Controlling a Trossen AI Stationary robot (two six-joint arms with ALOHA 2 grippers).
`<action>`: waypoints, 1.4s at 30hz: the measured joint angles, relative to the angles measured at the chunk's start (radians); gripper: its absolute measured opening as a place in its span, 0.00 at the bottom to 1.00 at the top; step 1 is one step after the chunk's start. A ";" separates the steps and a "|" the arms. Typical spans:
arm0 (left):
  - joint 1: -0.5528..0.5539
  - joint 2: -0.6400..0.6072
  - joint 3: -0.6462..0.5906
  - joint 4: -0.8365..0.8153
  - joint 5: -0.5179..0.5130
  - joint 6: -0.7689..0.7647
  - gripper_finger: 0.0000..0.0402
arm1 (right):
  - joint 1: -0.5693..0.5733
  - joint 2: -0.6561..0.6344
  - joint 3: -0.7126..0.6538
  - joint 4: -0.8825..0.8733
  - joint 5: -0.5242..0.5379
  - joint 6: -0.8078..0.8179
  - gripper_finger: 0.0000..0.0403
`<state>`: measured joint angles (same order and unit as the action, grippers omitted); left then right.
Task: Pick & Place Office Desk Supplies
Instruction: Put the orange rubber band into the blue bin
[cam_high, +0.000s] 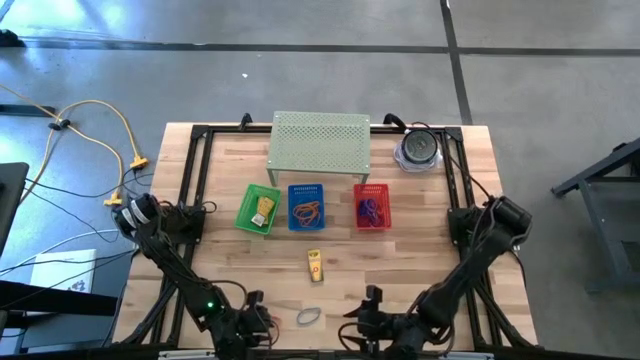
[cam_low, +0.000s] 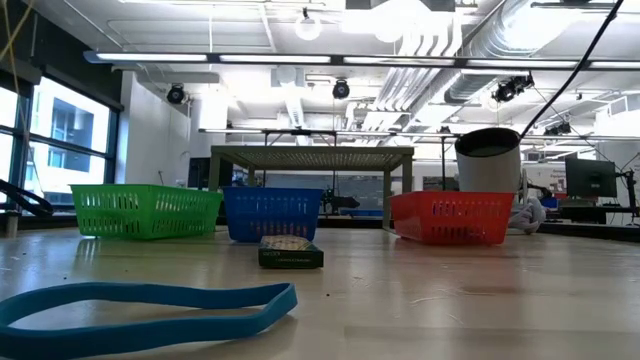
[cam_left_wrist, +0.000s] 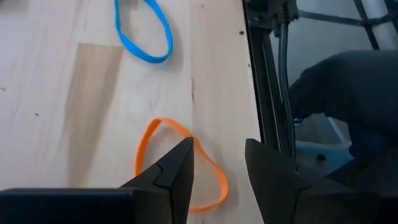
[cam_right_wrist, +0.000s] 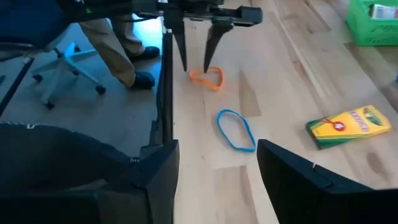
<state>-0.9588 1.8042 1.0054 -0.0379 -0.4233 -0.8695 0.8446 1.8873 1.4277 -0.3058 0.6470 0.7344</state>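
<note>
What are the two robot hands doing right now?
Left gripper: open, empty, above the orange rubber band.
Right gripper: open, empty.

I count three baskets on the bench: one green, one blue, one red. Loose I see two rubber bands, one blue and one orange, plus one yellow packet.

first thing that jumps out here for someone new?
Three baskets in a row, green, blue and red, before a pale green shelf. Near the front edge, the left gripper hangs with open jaws over an orange rubber band, a blue rubber band and crayon box close by.
</note>
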 joint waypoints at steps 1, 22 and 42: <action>0.000 0.000 0.000 0.001 -0.005 -0.007 0.35 | 0.000 0.007 0.000 0.011 -0.003 0.001 0.51; 0.010 0.044 -0.001 0.036 -0.073 -0.156 0.35 | -0.002 0.020 0.000 0.032 -0.021 -0.047 0.51; 0.005 0.068 -0.001 0.034 -0.067 -0.237 0.35 | 0.000 0.020 0.000 0.033 -0.022 -0.024 0.51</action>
<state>-0.9539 1.8721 1.0046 -0.0043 -0.4903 -1.1067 0.8442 1.9076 1.4277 -0.2726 0.6254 0.7101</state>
